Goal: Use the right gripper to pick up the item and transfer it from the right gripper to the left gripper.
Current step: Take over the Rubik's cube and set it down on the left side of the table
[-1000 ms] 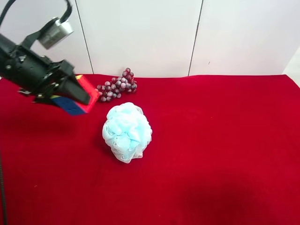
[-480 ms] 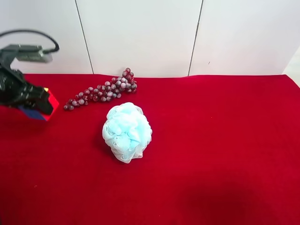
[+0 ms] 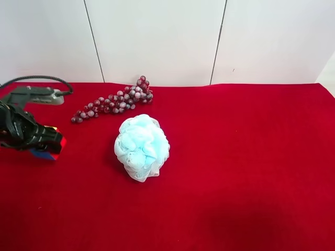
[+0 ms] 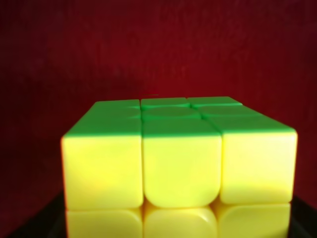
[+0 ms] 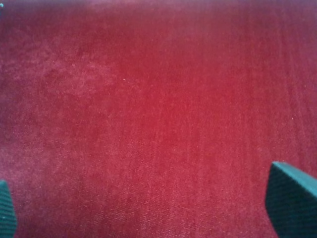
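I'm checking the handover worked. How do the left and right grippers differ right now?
The left gripper is shut on the puzzle cube, whose yellow and green faces fill its wrist view; the right gripper holds nothing, with only red cloth between its jaws. The left gripper's jaws are closed in; the right gripper's stand wide apart. The left gripper shows in the exterior high view; the right gripper does not. Both are over the red cloth.
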